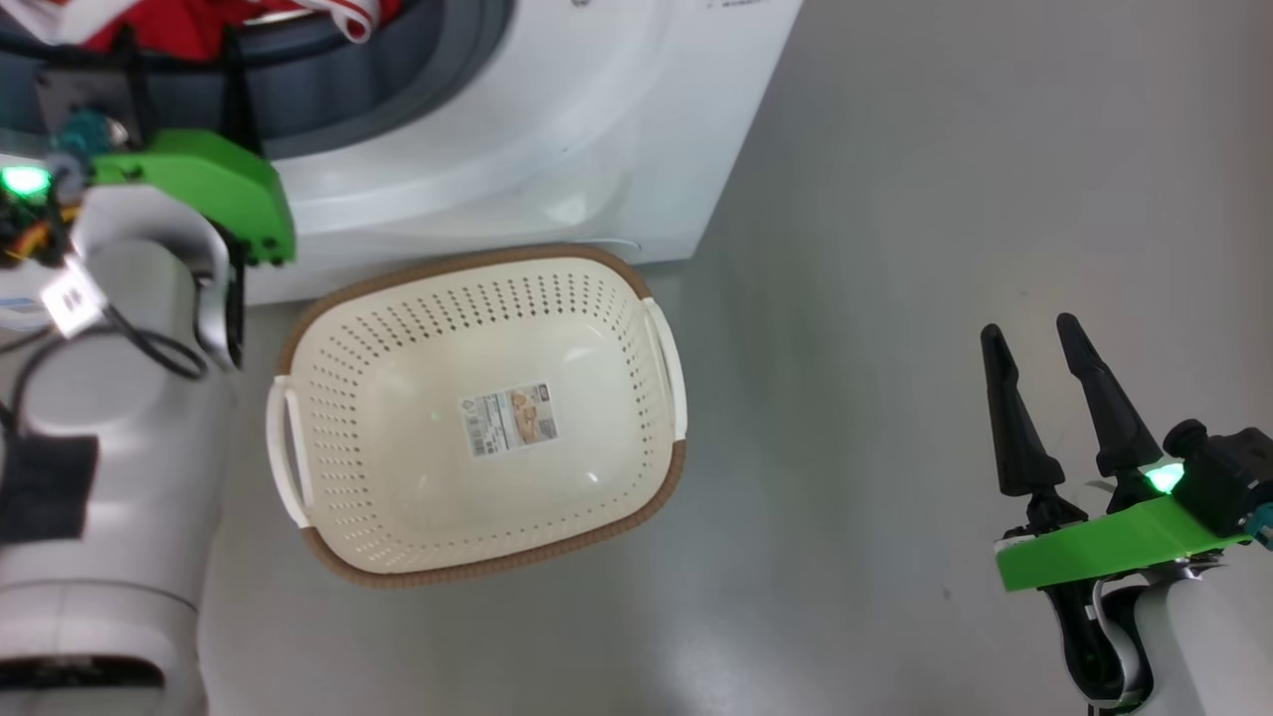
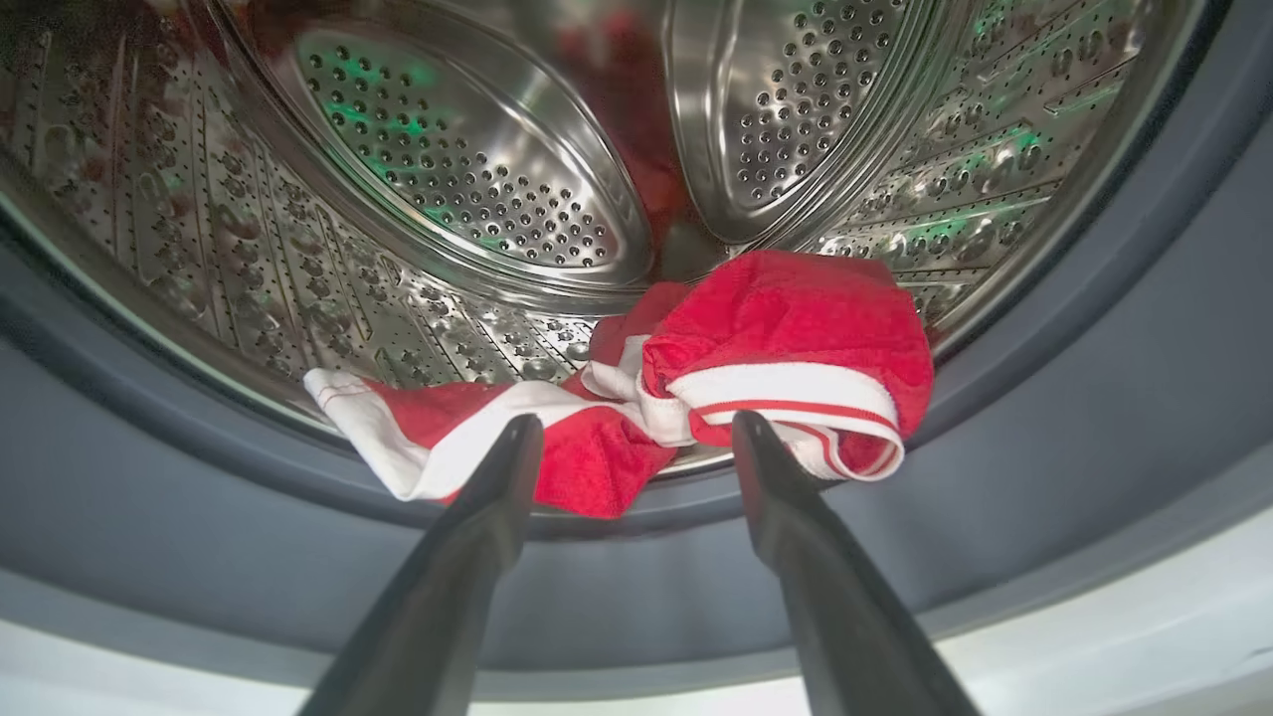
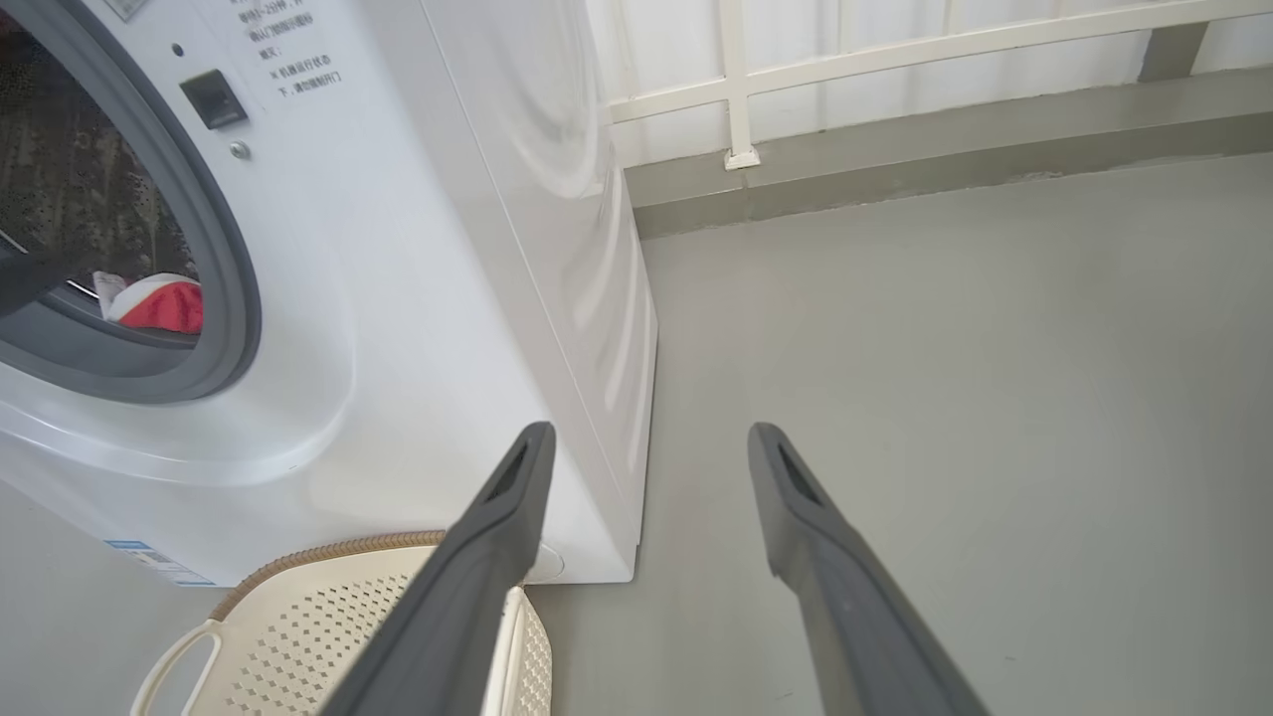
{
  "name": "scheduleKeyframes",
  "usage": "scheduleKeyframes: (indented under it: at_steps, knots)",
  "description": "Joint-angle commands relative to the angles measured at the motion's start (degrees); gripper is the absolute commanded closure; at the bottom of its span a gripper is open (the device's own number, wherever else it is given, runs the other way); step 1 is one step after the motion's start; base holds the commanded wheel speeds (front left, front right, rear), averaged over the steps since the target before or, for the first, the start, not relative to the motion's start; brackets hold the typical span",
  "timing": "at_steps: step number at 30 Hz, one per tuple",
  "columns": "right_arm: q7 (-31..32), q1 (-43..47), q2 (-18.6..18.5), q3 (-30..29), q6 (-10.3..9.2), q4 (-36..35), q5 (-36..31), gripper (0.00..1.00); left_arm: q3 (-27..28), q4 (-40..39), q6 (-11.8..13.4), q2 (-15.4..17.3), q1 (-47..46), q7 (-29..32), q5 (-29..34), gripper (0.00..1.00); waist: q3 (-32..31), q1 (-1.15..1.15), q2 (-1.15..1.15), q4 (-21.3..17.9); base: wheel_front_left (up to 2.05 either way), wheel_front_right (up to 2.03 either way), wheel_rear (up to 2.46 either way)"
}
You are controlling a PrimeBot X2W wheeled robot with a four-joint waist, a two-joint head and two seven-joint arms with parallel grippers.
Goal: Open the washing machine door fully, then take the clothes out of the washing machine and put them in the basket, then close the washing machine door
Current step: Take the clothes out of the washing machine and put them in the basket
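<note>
The clothes (image 2: 786,348) look soft, light and floppy, likely to trail when lifted; the best pinch is the bunched red fold by the white trim; they lie at the drum's front lip, spilling onto the rubber ring (image 2: 1094,418) of the washing machine (image 3: 428,298); left gripper (image 2: 636,423) spread, empty, tips just short of them; right gripper (image 1: 1029,328) spread, empty; basket (image 1: 348,428) below the mouth.

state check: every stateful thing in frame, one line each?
washing machine: mouth uncovered, drum exposed.
clothes: in the drum, bunched at the front lip, not gripped.
basket: upright on the floor before the machine, no clothes in it.
left gripper: open, fingertips at the clothes, contact unclear.
right gripper: open, holding nothing, above the floor.
</note>
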Motion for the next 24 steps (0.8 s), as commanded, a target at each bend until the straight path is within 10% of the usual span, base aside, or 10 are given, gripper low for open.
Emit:
scheduleKeyframes:
  at_steps: [1,24]
  knots:
    - [-0.4,-0.8,0.0,1.8,0.36,-1.5,0.0,0.00,0.6,0.8,1.2,3.1,-2.5,-0.3,0.7,0.00,1.8,0.00,-0.01,-1.4,0.00,0.00,0.00]
    - [-0.4,-3.9,1.5,5.5,0.36,-1.9,1.0,0.00,-2.8,11.2,7.4,11.3,-14.3,6.1,3.2,0.00,7.9,0.00,-0.01,-8.2,0.00,0.00,0.00]
